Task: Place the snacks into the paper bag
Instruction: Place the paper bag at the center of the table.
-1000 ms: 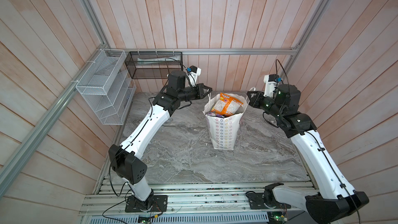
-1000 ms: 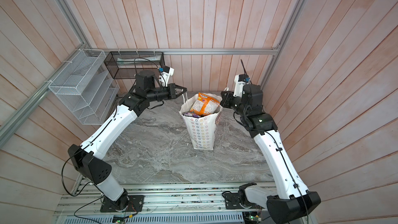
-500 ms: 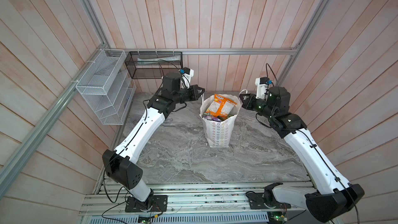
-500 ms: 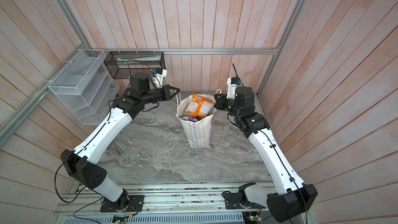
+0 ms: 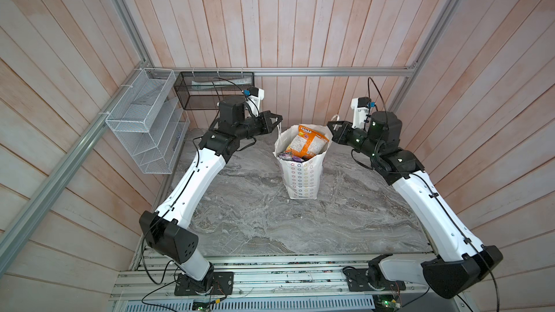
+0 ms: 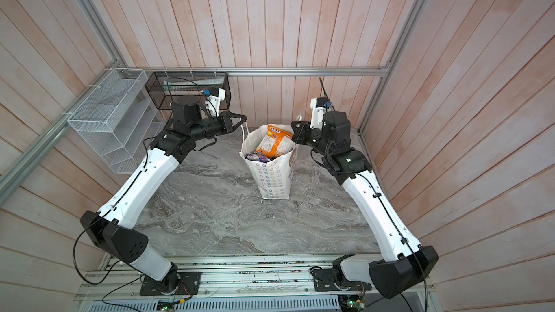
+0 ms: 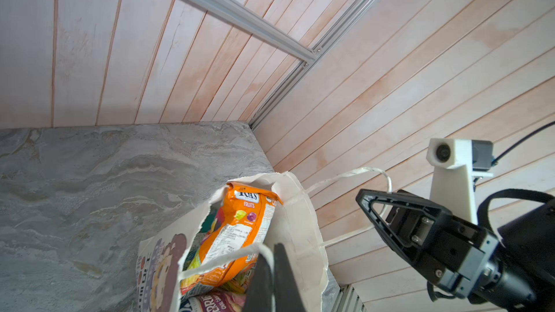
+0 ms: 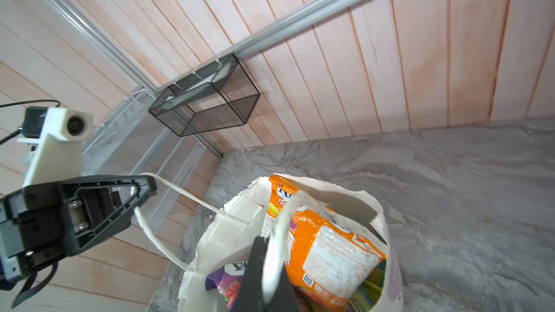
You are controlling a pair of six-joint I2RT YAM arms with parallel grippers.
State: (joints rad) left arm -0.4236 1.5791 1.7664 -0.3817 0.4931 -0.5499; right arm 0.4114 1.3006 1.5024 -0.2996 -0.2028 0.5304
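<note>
The white paper bag (image 5: 301,175) (image 6: 274,178) stands upright at the middle back of the marble table. Snacks fill it: an orange pouch (image 5: 306,142) (image 7: 240,226) (image 8: 330,250) sticks out of the top, and a purple pouch (image 5: 288,156) (image 8: 225,283) lies lower. My left gripper (image 5: 279,119) (image 7: 271,253) is shut on the bag's left cord handle (image 7: 222,258). On the other side, the right gripper (image 5: 330,123) (image 8: 270,244) is shut on the right cord handle (image 8: 282,223). Both handles are pulled outward, holding the mouth open. I cannot tell whether the bag's base touches the table.
A white wire rack (image 5: 144,121) hangs on the left wall. A black mesh basket (image 5: 213,88) hangs on the back wall behind my left arm. Wooden walls close in the back and both sides of the marble table (image 5: 255,205).
Both arms, still holding the handles, have moved slightly left and back. The bag has gone with them and now looks smaller.
</note>
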